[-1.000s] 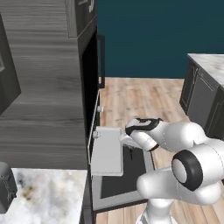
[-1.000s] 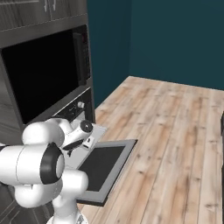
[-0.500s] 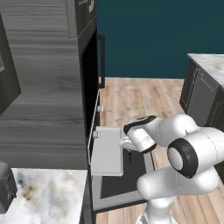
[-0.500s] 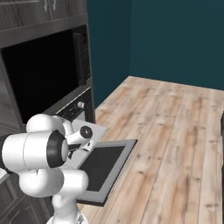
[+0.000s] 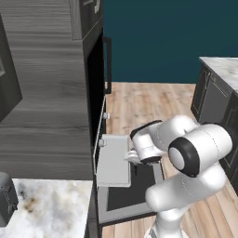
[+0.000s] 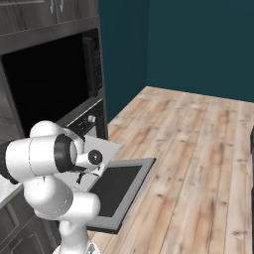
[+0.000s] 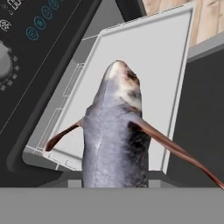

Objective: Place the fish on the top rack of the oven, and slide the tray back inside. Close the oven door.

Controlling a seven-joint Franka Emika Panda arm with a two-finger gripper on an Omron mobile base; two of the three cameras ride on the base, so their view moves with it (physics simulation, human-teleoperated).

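Fish (image 7: 116,140) is the thing in hand: the hand view looks straight down its grey, silvery body, head pointing away from the camera and long thin fins spread to either side, so it sits clamped in the narrowly closed fingers of the gripper (image 5: 131,157). It hangs over the tray (image 7: 144,57), the plain light grey sheet that stands pulled out of the oven (image 6: 47,84); whether the fish already touches that sheet I cannot tell. In the left base view the tray (image 5: 113,159) juts out from the dark cavity above the lowered oven door (image 5: 132,195), and the white arm bends in from the right so that its hand hovers at the tray's right edge. In the right base view the oven door (image 6: 116,191) lies flat and open, its dark glass facing up, well below the black microwave front. My reading is that the placing step is under way and not finished. The next move calls for lowering the fish onto the middle of the tray and spreading the fingers to let it go; then comes a push on the tray's near edge to slide it back into the oven, and last a lift of the door until it shuts.
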